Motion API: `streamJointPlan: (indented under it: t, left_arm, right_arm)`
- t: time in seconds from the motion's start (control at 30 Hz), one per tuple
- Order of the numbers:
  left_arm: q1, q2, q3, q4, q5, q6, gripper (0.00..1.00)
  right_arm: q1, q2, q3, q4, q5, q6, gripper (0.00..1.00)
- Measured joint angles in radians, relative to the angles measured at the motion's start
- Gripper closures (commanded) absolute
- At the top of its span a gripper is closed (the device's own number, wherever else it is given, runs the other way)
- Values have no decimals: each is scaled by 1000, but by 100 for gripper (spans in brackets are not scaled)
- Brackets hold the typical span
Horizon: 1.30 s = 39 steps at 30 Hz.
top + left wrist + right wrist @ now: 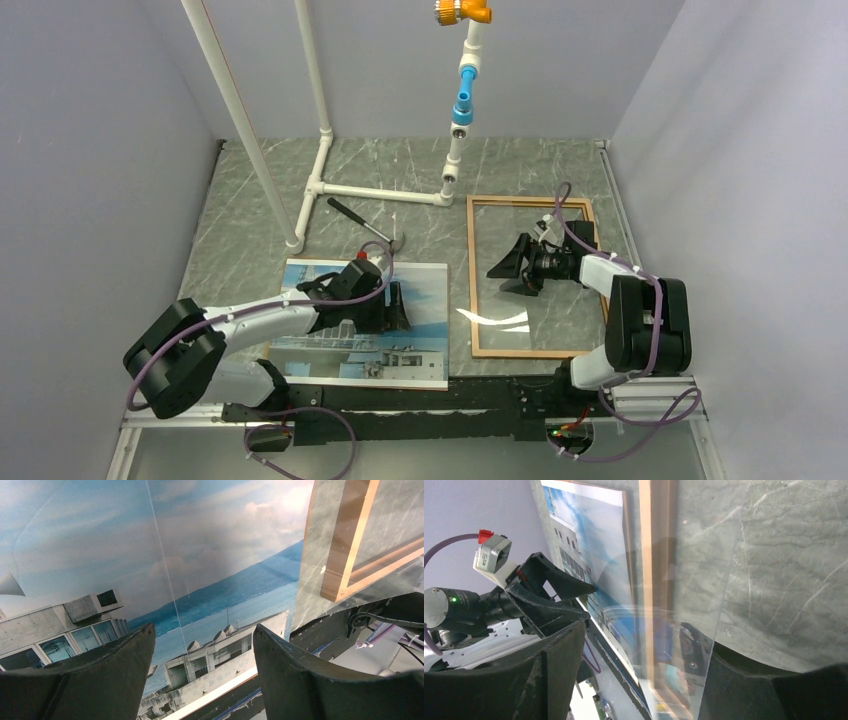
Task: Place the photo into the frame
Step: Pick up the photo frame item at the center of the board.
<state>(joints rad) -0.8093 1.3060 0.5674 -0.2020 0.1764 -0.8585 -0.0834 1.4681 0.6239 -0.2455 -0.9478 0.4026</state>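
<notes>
the left gripper (202,680) was released, its two dark fingers spread wide with nothing between them, poised over the right half of the photo (200,555). whether the tips touched the print could not be told. the photo lay flat and picture side up on the grey marbled table (260,200), in front of the left arm, just beside the frame (470,250) but outside it. the right gripper (639,680) was likewise released, jaws wide, hanging over the frame's inner area near its left rail. the frame lay flat to the right of the photo, a clear pane (495,320) glinting across its left rail.
</notes>
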Motion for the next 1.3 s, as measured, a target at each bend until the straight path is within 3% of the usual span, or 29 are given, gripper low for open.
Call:
streamJointPlan:
  t: [0.13,0.2,0.3,0.5,0.7,0.93,1.3]
  left_arm:
    - [0,-2,-5,7,0,0,23]
    - [0,-2,-7,9,0,0,23]
    - [1,-9,-10,11,0,0,23]
    - [1,-51,-20,-32,-14,10,23]
    - [-8,-135,-11,-142,-45,35,21]
    - [-74,-159,113,-221,-93,45,20]
    - [-194,139,438,-267,-193,24,15]
  right_arm:
    - [0,12,5,-1,-4,0,73]
    - [0,7,6,-3,-3,-1,87]
    - [0,-23,10,-28,-3,-1,99]
    - [1,-165,32,-111,35,-2,100]
    - [1,-369,74,-214,166,35,100]
    - [1,-544,236,-390,346,68,100]
    - [1,-706,433,-600,540,91,100]
